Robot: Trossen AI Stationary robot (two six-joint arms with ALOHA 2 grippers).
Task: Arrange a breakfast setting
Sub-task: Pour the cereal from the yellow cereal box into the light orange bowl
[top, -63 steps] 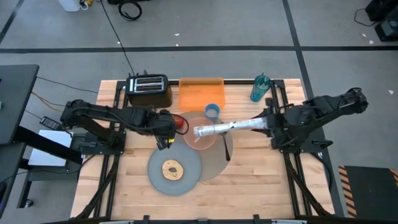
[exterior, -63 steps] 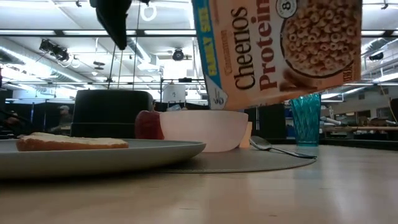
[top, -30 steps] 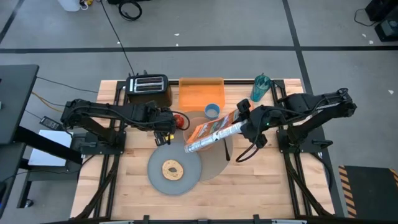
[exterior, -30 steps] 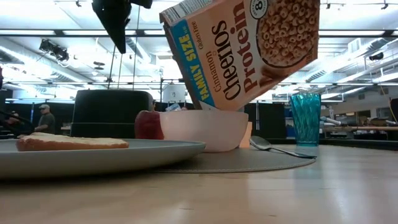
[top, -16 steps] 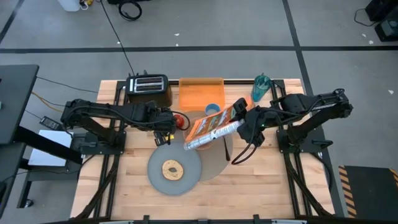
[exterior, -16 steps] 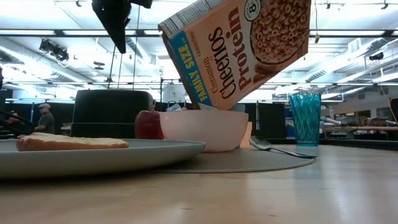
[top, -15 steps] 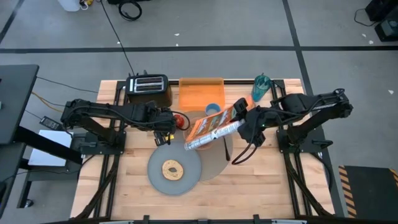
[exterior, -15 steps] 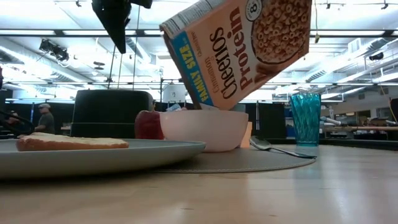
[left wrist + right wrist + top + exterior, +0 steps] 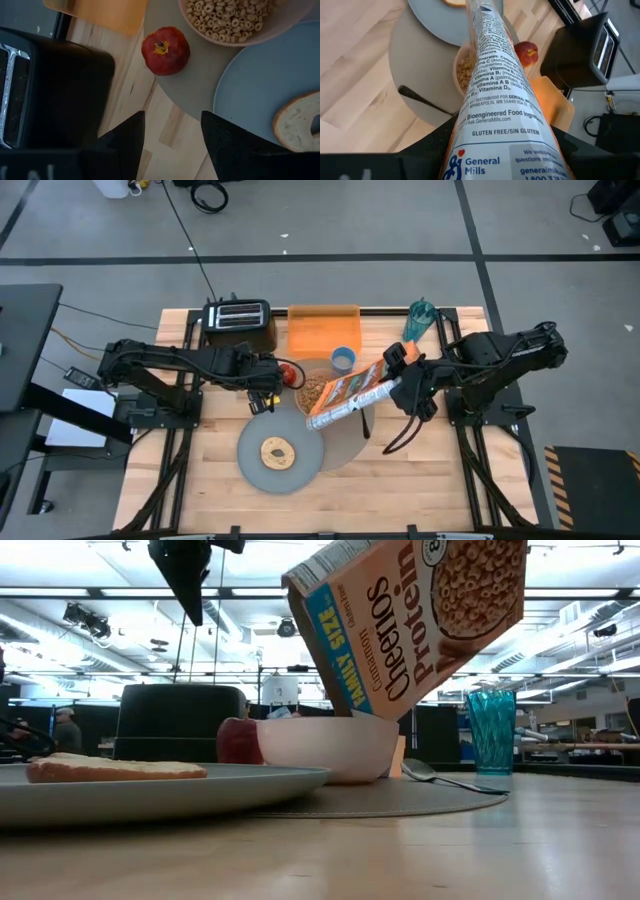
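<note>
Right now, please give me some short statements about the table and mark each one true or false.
1. The right tool holds the cereal box tilted over the pink bowl. True.
2. The bowl is empty. False: it holds cereal rings.
3. The apple lies on the plate. False: it rests on the grey mat, beside the bowl.
4. The left tool is open and holds nothing. True.
5. The bagel lies on the plate. True.

Bright overhead lighting, blurred low-view foreground
</note>
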